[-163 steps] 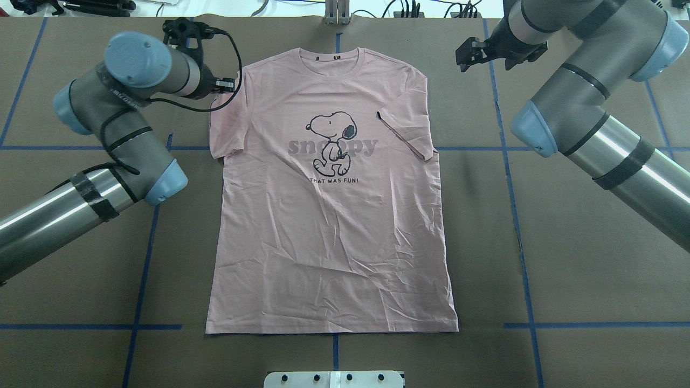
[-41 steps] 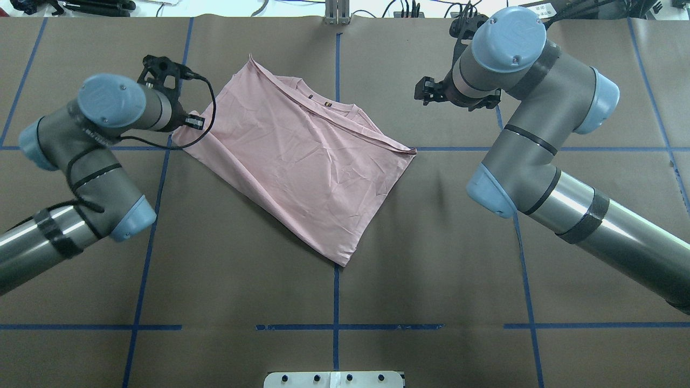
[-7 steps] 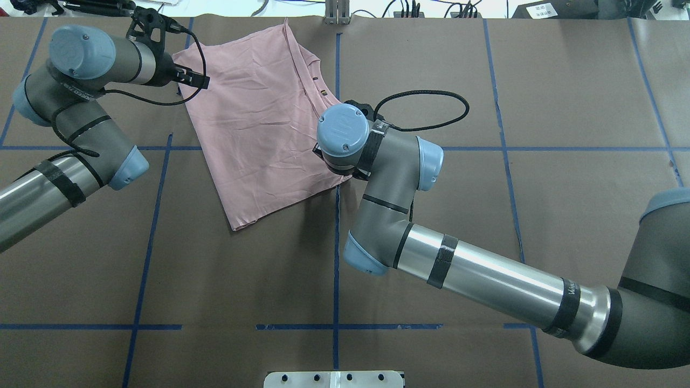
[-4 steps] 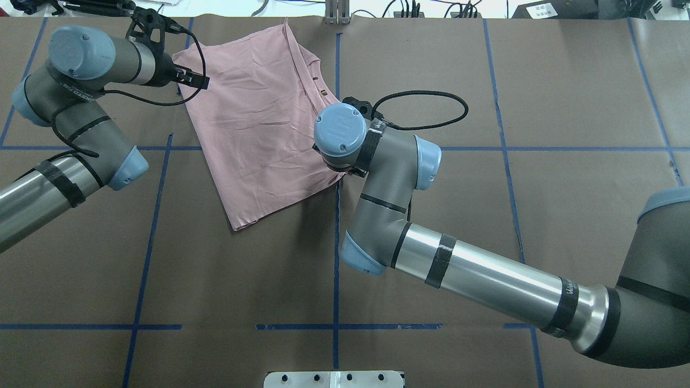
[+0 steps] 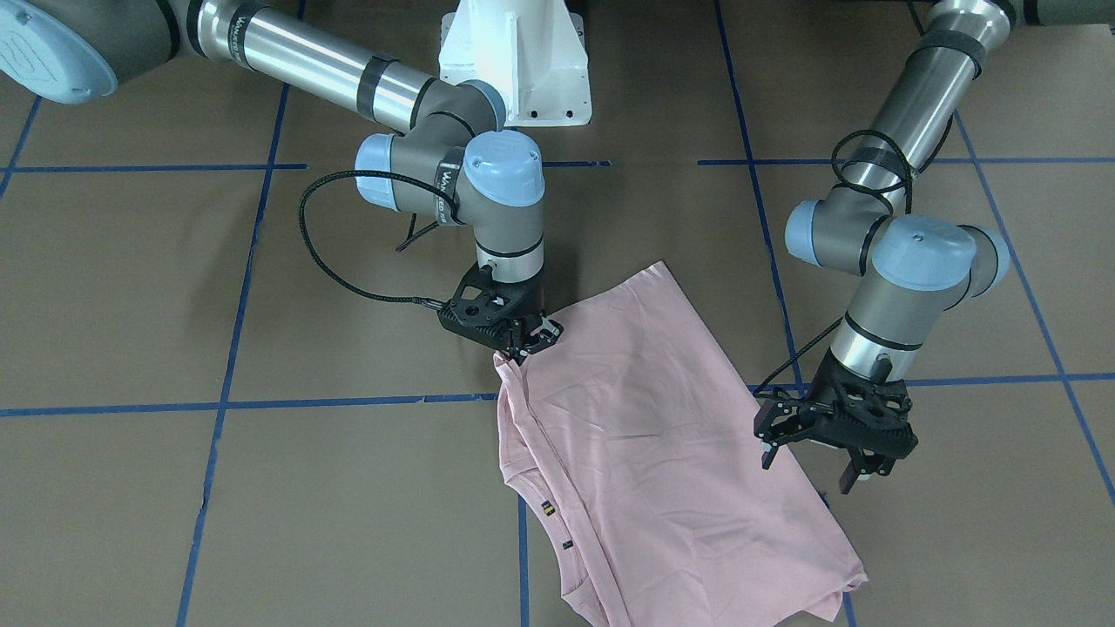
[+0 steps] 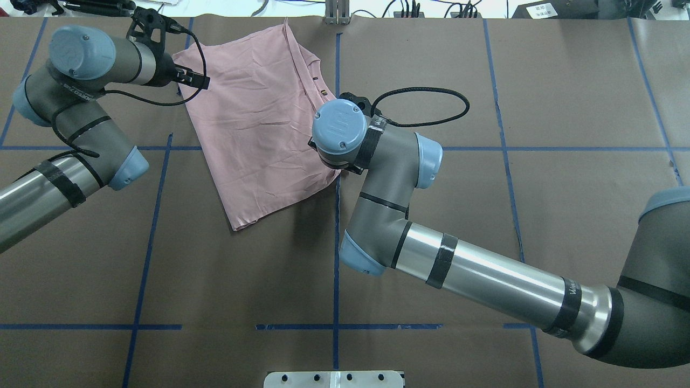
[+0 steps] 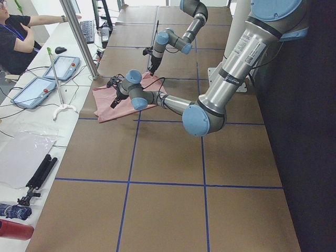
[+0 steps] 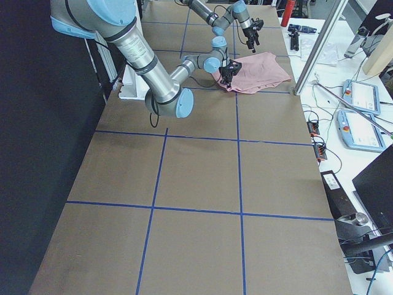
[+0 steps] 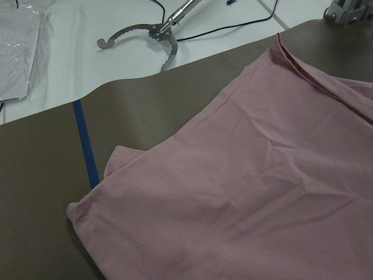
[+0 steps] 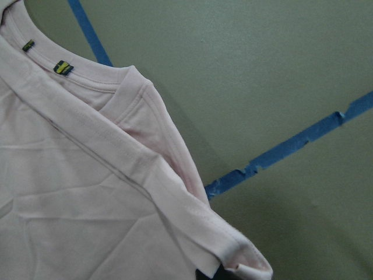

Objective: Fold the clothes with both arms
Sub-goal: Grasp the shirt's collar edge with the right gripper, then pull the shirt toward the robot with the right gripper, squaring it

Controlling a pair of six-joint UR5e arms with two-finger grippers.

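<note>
Across the table's eleven o'clock area, as the overhead view shows it, lies the shirt, folded to a skewed rectangle with its plain side up and the print hidden.

Furthest left, the left gripper hangs over the shirt's ten o'clock edge. Its fingers are spread apart and hold nothing. They do not touch the cloth. Its wrist camera looks down on a folded corner with a lower layer peeking out beneath.

Next comes the shirt's body, creased and flat on the table, with the collar running along its two o'clock edge.

At the shirt's four o'clock corner is the right gripper, hidden under its own wrist from overhead. In the front view it looks clamped on the cloth, with the corner drawn up slightly into the jaws.

The shirt is probably light, soft and limp. It will sag and trail from any single hold, and its stacked layers may slide apart. The best holds are likely the corners of one edge, one gripper at each, pinching every layer together. A hold on the top layer alone would peel the fold open.
</note>
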